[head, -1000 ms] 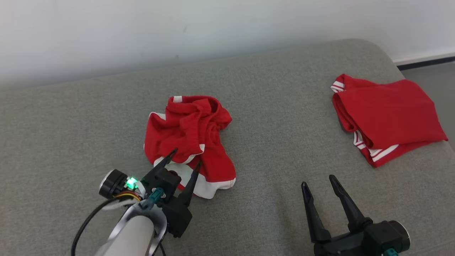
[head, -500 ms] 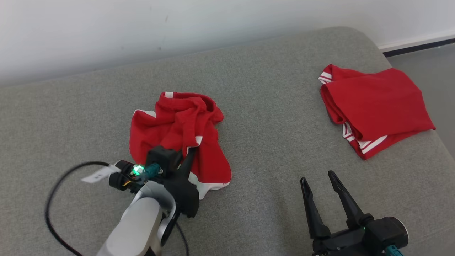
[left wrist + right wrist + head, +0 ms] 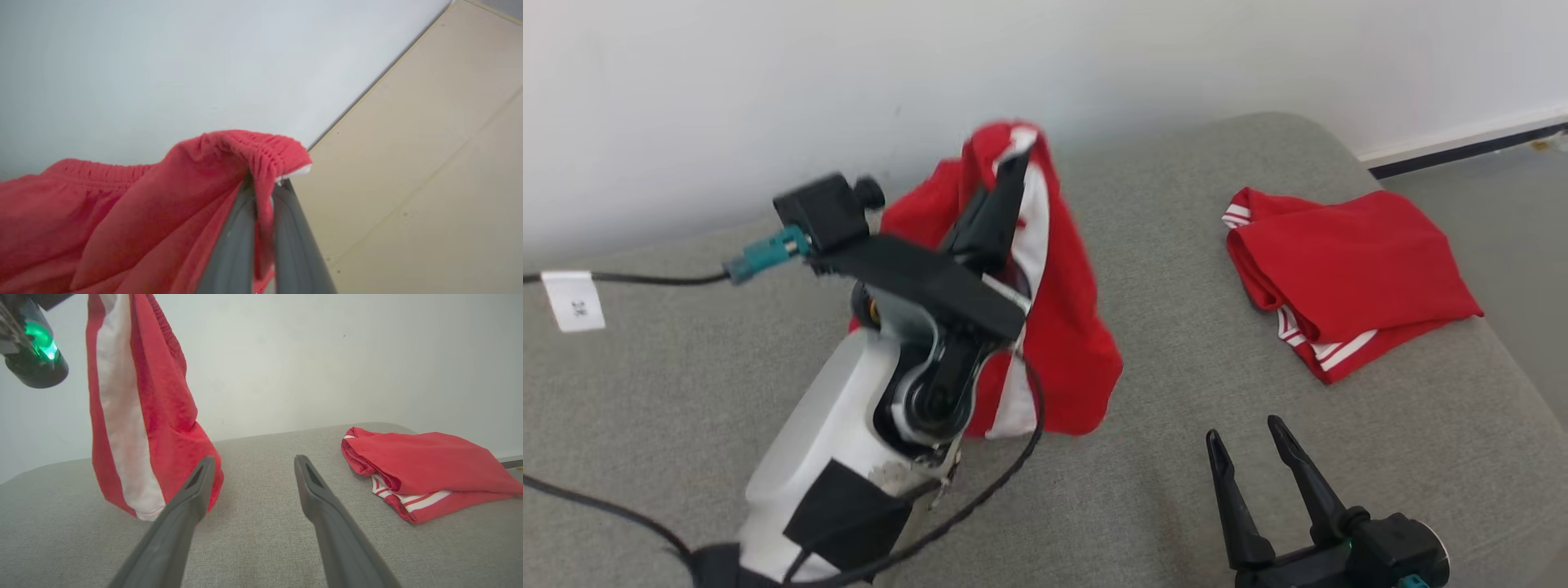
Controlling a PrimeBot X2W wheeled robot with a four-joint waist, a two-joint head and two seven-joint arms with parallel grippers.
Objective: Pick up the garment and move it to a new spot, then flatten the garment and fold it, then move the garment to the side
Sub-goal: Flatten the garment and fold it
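The garment is red with white stripes and hangs in the air over the grey cushion. My left gripper is raised and shut on its elastic waistband. The left wrist view shows the fingers pinching the gathered red band of the garment. From the right wrist view the garment dangles at the left, its lower end near the cushion surface. My right gripper stands open low at the right, nothing between its fingers.
A second red garment with white stripes lies folded at the cushion's right end. A white wall runs behind the cushion. A black cable with a white tag trails from the left arm. Floor shows at far right.
My left gripper closed on the garment and lifted it off the cushion, so it now hangs. The head camera shifted too. The right gripper stays open in place.
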